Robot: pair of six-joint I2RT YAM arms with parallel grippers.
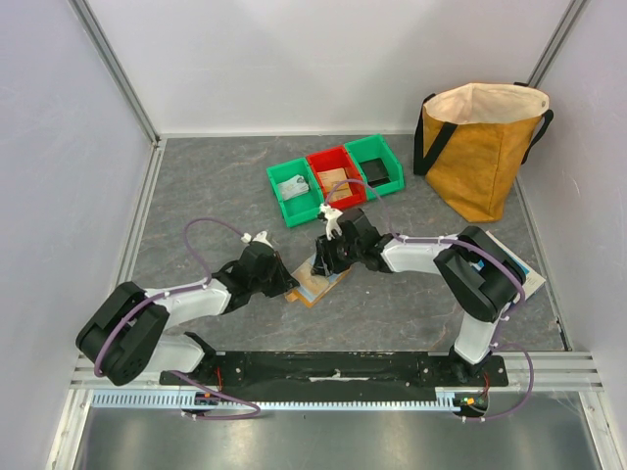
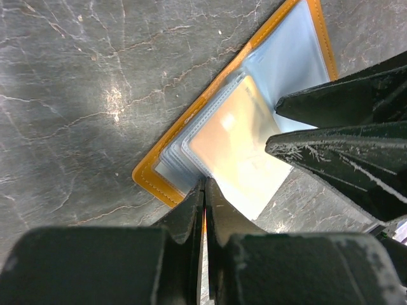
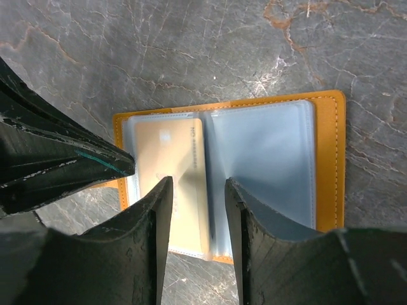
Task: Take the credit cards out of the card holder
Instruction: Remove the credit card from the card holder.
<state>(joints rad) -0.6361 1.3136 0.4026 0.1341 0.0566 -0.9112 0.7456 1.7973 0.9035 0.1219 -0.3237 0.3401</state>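
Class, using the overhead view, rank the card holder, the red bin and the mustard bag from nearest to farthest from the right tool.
1. The card holder, right beneath the right tool, mid-table.
2. The red bin, farther back, near the centre.
3. The mustard bag, far back on the right side.

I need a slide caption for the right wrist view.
Right gripper, jaws apart, over the open card holder showing one card.
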